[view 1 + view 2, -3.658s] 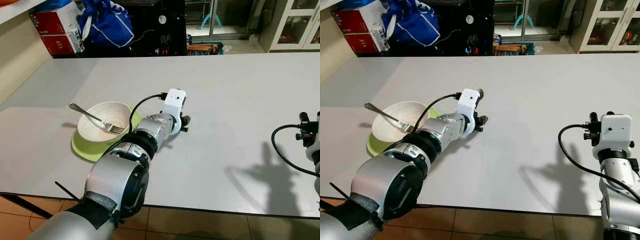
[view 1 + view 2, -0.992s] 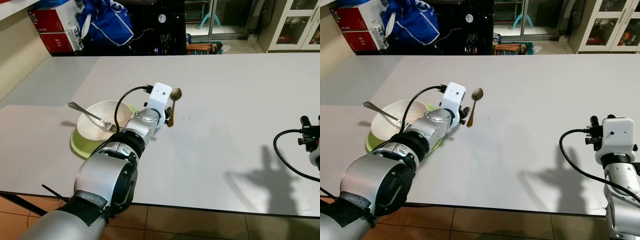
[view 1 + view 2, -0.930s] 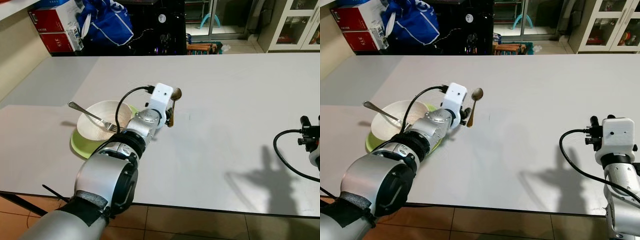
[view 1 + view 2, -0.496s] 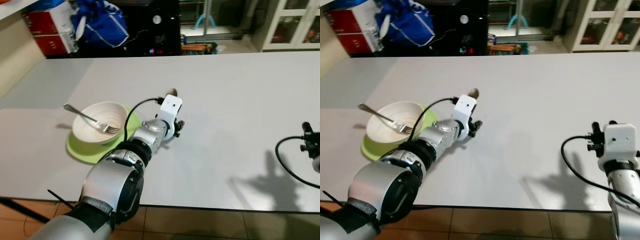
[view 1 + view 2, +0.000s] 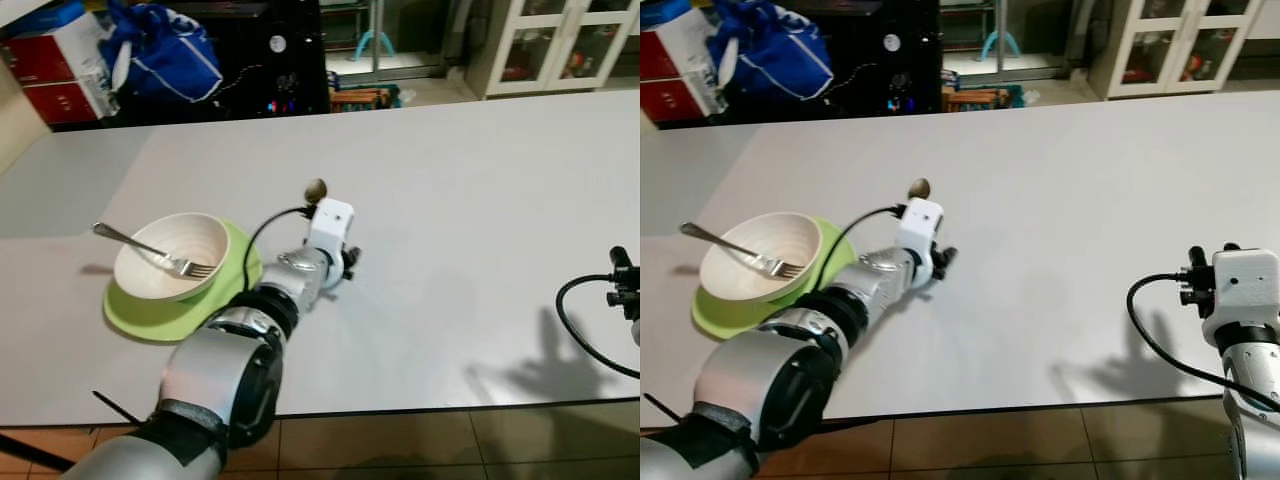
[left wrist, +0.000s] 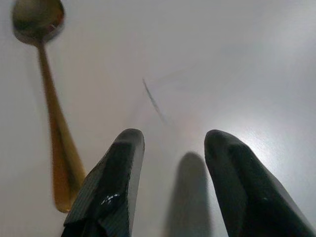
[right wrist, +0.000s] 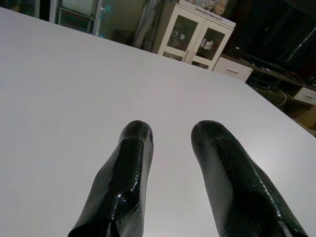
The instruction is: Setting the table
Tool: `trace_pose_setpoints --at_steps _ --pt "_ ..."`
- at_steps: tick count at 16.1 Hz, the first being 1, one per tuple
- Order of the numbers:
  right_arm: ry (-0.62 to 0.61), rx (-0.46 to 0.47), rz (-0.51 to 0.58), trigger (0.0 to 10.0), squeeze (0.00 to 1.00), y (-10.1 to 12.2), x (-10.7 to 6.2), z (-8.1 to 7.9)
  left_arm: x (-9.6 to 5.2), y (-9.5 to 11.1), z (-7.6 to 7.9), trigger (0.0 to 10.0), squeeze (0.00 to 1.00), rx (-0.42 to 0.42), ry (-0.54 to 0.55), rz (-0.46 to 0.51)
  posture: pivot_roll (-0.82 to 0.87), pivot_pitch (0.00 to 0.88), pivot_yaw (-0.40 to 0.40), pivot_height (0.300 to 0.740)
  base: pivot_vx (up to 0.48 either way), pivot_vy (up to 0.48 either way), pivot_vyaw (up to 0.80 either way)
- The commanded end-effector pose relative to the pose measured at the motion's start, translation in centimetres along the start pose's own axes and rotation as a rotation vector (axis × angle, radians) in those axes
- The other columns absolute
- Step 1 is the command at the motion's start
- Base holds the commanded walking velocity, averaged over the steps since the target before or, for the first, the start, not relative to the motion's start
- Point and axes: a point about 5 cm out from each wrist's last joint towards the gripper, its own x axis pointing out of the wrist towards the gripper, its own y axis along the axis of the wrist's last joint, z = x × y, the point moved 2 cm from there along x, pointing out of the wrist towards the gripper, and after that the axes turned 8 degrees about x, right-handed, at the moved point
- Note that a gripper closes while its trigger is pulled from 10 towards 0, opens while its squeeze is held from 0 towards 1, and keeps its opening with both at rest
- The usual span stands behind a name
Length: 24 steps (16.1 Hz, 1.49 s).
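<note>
Now that the spoon (image 6: 47,103) has been released onto the table (image 5: 480,180), it is seen lying just beside the left gripper (image 6: 170,143), whose fingers are parted and empty; the right gripper (image 7: 170,131) is likewise held apart, idle.

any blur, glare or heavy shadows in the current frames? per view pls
Left and right eye views: sharp enough, with a hard shadow on the table beside the right arm. Left wrist view: spoon soft and blurred, pale glare on the tabletop, and the fingers cast a dark shadow between them. Right wrist view: evenly lit table, dim background, gloss highlights on the fingers.
</note>
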Motion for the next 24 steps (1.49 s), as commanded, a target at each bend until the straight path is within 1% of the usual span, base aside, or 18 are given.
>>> trace_pose_setpoints --at_steps 1,3,4,6,9,13,15,16,18,20,22,24 --pt "0.011 -0.002 0.005 10.0 0.00 0.3 -0.1 0.0 -0.1 1.4 -0.7 10.0 0.00 -0.002 0.023 0.044 -0.34 0.000 0.073 0.740 0.000 0.000 0.00" --pt "0.020 0.001 0.003 10.0 0.00 0.3 0.2 -0.3 -0.3 2.3 -1.1 10.0 0.00 -0.001 0.034 0.067 -0.33 0.000 0.063 0.740 0.000 0.000 0.00" --pt "0.021 0.001 0.003 10.0 0.00 0.3 0.3 -0.3 -0.3 2.4 -1.2 10.0 0.00 -0.001 0.037 0.067 -0.33 0.000 0.063 0.740 0.000 0.000 0.00" --pt "0.027 0.001 0.004 10.0 0.00 0.4 0.4 -0.4 -0.4 1.7 -2.1 10.0 0.00 -0.018 0.076 0.040 -0.33 0.000 0.059 0.740 0.000 0.000 0.00" --pt "0.027 -0.002 0.001 10.0 0.00 0.5 0.4 -0.2 -0.7 0.5 -3.6 10.0 0.00 -0.091 0.161 0.005 -0.33 0.000 0.052 0.740 0.000 0.000 0.00" --pt "0.035 -0.005 0.000 10.0 0.00 0.6 0.4 -0.3 -0.7 -0.3 -3.8 10.0 0.00 -0.097 0.173 -0.018 -0.34 0.003 0.050 0.740 0.000 0.000 0.00" --pt "0.041 -0.011 0.004 10.0 0.00 0.8 0.3 -0.2 -0.7 -1.0 -3.4 10.0 0.00 -0.077 0.157 -0.050 -0.36 0.012 0.056 0.740 0.000 0.000 0.00" --pt "0.041 -0.020 0.004 10.0 0.00 1.0 0.1 0.0 -0.6 -1.4 -3.2 10.0 0.00 -0.086 0.153 -0.065 -0.39 0.021 0.054 0.740 0.000 0.000 0.00" --pt "0.032 -0.041 -0.006 10.0 0.00 1.1 -0.7 0.9 -0.5 -2.3 -2.7 10.0 0.00 -0.137 0.149 -0.091 -0.41 0.029 0.050 0.740 0.000 0.000 0.00" --pt "0.025 -0.050 -0.017 10.0 0.00 1.0 -1.2 1.3 -0.4 -3.6 -1.8 10.0 0.00 -0.161 0.117 -0.128 -0.41 0.036 0.047 0.740 0.000 0.000 0.00" --pt "0.027 -0.050 -0.019 10.0 0.00 0.9 -1.1 1.2 -0.4 -4.2 -1.3 10.0 0.00 -0.194 0.098 -0.147 -0.41 0.036 0.047 0.740 0.000 0.000 0.00" --pt "0.047 -0.039 -0.026 10.0 0.00 0.7 -0.9 0.5 -0.4 -6.0 0.5 10.0 0.00 -0.207 0.012 -0.207 -0.37 0.030 0.044 0.740 0.000 0.000 0.00"
